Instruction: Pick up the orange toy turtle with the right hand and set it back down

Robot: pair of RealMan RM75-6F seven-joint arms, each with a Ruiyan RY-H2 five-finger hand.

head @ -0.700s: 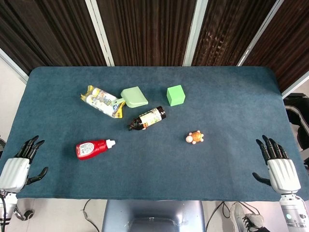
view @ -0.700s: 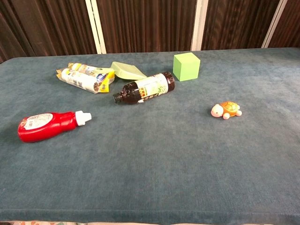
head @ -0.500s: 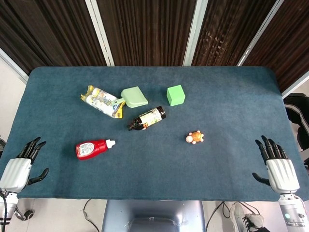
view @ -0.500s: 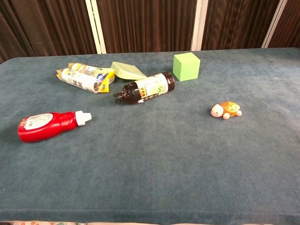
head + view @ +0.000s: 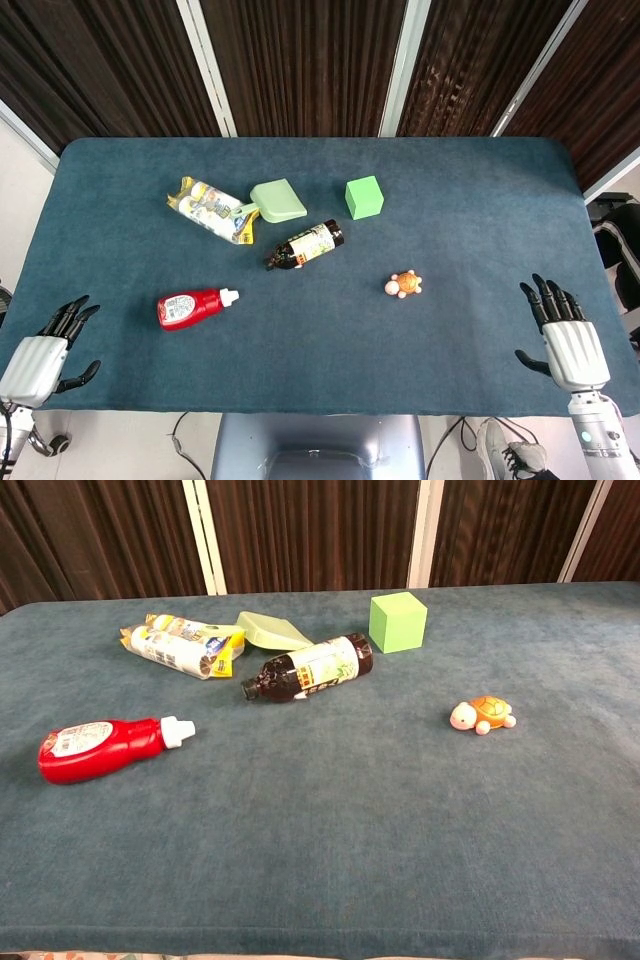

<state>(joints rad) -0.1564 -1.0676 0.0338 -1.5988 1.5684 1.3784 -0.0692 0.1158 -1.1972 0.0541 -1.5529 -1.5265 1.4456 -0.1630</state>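
Observation:
The orange toy turtle [image 5: 403, 285] [image 5: 481, 715] lies on the blue table cloth, right of centre. My right hand [image 5: 562, 338] hovers at the table's near right corner, fingers spread and empty, well to the right of the turtle and nearer to me. At the near left corner my left hand [image 5: 45, 347] is open too, holding nothing. Neither hand shows in the chest view.
A red squeeze bottle [image 5: 193, 306] lies at the left. A dark bottle [image 5: 306, 245], a yellow packet [image 5: 211, 209], a pale green scoop [image 5: 277, 200] and a green cube [image 5: 364, 196] sit behind the turtle. The table's front edge [image 5: 320, 410] runs between both hands.
My right hand has shifted a little left and forward over the table's edge. My left hand has slipped back slightly toward me. The objects have not moved.

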